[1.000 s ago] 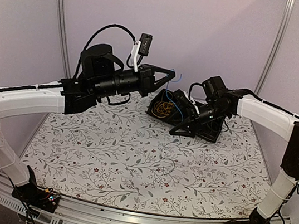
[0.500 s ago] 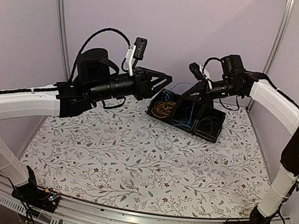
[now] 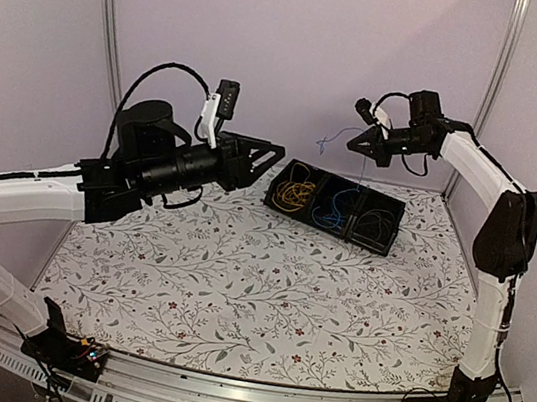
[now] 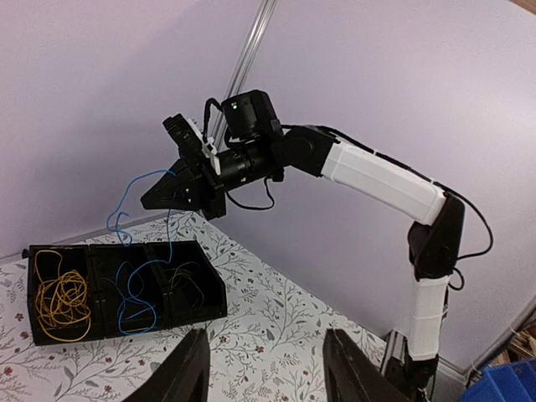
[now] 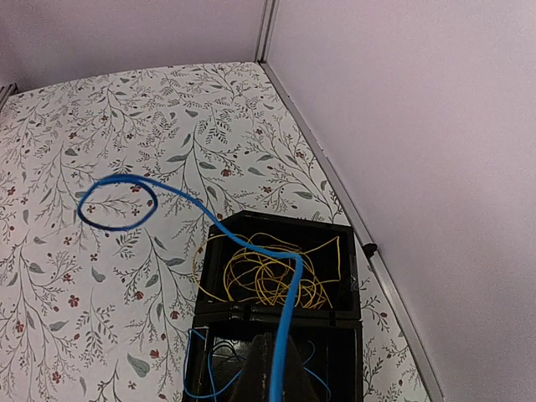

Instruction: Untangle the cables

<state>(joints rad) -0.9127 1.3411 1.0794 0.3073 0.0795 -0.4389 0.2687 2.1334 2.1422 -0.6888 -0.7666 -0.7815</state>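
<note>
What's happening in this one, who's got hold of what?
The right gripper is shut on the blue cable, holding one end high above the black tray while the rest hangs down into the middle compartment. The left gripper is open and empty, hovering left of the tray. The yellow cable and black cable lie in the end compartments.

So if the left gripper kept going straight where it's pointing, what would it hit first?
Most likely the right gripper, shut on the blue cable; the left gripper aims about at it, with nothing seen between. Depth is unclear, so it might pass beside.
</note>
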